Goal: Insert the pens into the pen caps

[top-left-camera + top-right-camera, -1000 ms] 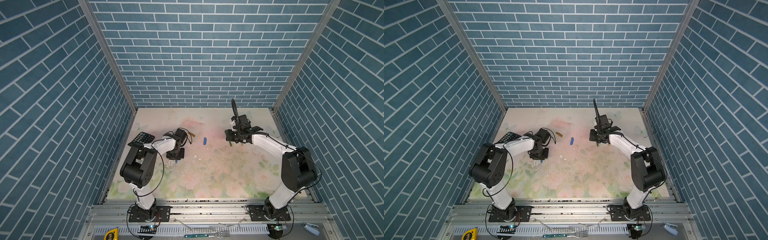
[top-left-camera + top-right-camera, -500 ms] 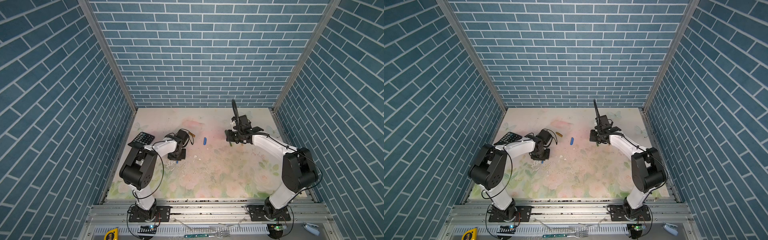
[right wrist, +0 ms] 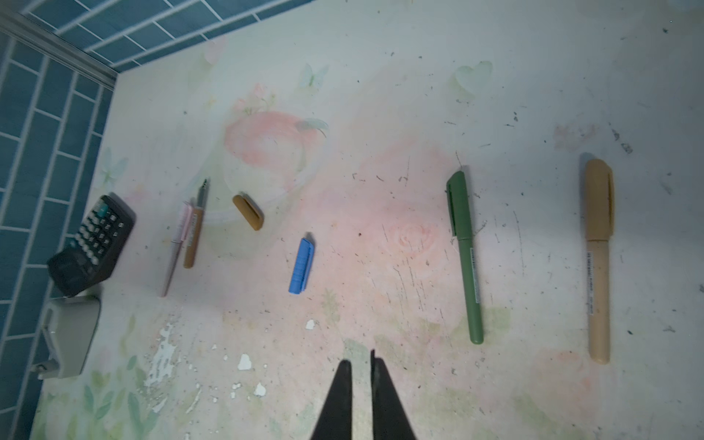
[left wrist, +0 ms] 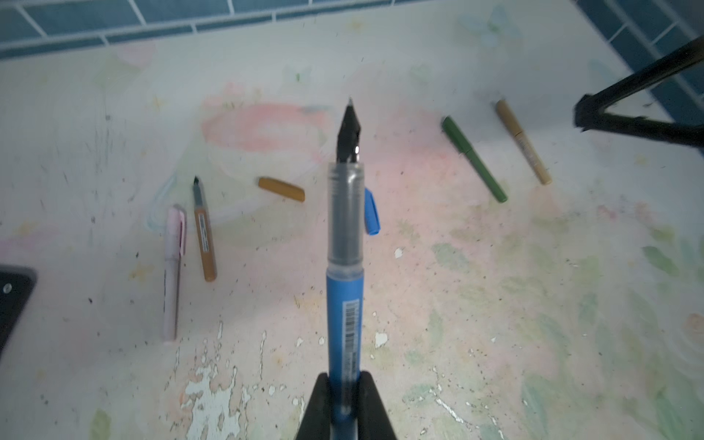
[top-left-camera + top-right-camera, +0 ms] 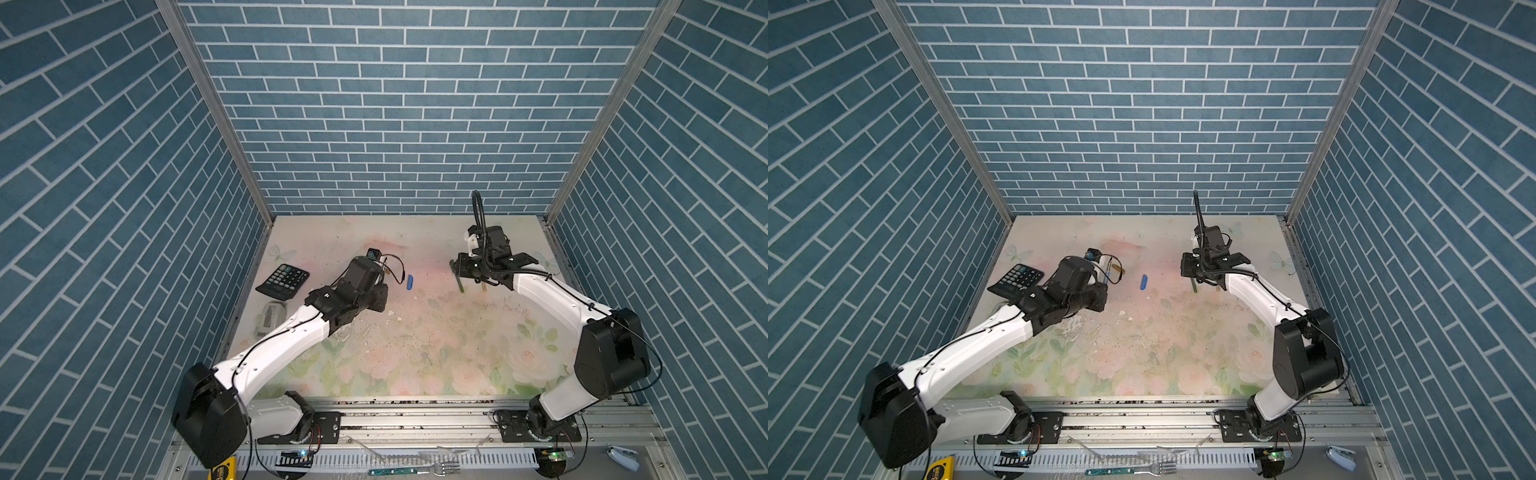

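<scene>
Blue pen (image 4: 344, 324) — clamped in left tool (image 4: 344, 379); right tool (image 3: 359, 361) barely parted — empty.

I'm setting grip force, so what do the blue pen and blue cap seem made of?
The blue pen: likely hard plastic, smooth and slightly glossy; a see-through section sits behind the dark tip, a barcode label on the barrel. The blue cap: probably moulded plastic, opaque and matte, with fine ribs across it.
</scene>
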Robot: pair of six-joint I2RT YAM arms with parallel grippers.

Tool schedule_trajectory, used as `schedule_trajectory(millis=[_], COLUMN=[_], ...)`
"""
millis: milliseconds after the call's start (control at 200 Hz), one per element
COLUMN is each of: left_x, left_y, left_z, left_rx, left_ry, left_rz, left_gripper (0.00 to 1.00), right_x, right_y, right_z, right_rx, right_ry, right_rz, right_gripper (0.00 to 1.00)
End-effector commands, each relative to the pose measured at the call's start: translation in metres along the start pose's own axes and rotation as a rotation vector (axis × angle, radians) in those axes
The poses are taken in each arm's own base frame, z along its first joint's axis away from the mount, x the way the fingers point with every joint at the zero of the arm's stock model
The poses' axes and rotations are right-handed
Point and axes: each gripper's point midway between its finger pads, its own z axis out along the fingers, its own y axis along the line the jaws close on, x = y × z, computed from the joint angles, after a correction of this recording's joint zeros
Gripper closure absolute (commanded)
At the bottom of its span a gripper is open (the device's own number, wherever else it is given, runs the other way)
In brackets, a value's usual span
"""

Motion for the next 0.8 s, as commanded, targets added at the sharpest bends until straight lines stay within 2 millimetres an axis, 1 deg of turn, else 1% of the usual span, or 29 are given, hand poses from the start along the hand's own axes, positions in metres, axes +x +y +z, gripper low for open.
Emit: schedule_trajectory(millis=[0, 110, 180, 230, 310, 395, 500, 655, 795], left_x=[-0.046, -0.073, -0.085, -0.089, -0.089, -0.082, -0.074, -0.078, -0.078], left_y=[-0.021, -0.034, -0.040, -0.042, -0.038, -0.034, -0.035, -0.039, -0.041], left_z=[-0.018, -0.031, -0.032, -0.028, -0.018, -0.009, -0.007, -0.012, -0.013], left_rx=[0.101, 0.153, 0.173, 0.192, 0.246, 0.325, 0.350, 0.373, 0.387], left_ry=[-0.208, -0.323, -0.368, -0.384, -0.382, -0.367, -0.357, -0.360, -0.353], left_rz=[0.116, 0.209, 0.247, 0.252, 0.195, 0.096, 0.088, 0.084, 0.077], left_gripper=[1.00, 1.00, 1.00, 1.00, 1.00, 1.00, 1.00, 1.00, 1.00], right_x=[-0.016, -0.026, -0.031, -0.033, -0.034, -0.033, -0.035, -0.038, -0.037], right_y=[0.025, 0.046, 0.061, 0.073, 0.092, 0.112, 0.134, 0.166, 0.192], right_z=[-0.025, -0.043, -0.054, -0.062, -0.073, -0.083, -0.092, -0.095, -0.091], right_rx=[-0.103, -0.198, -0.252, -0.289, -0.342, -0.395, -0.461, -0.550, -0.616], right_ry=[-0.074, -0.127, -0.159, -0.181, -0.207, -0.215, -0.217, -0.194, -0.171], right_rz=[0.000, -0.022, -0.048, -0.076, -0.126, -0.170, -0.197, -0.233, -0.266], right_gripper=[0.79, 0.74, 0.71, 0.70, 0.67, 0.64, 0.62, 0.60, 0.58])
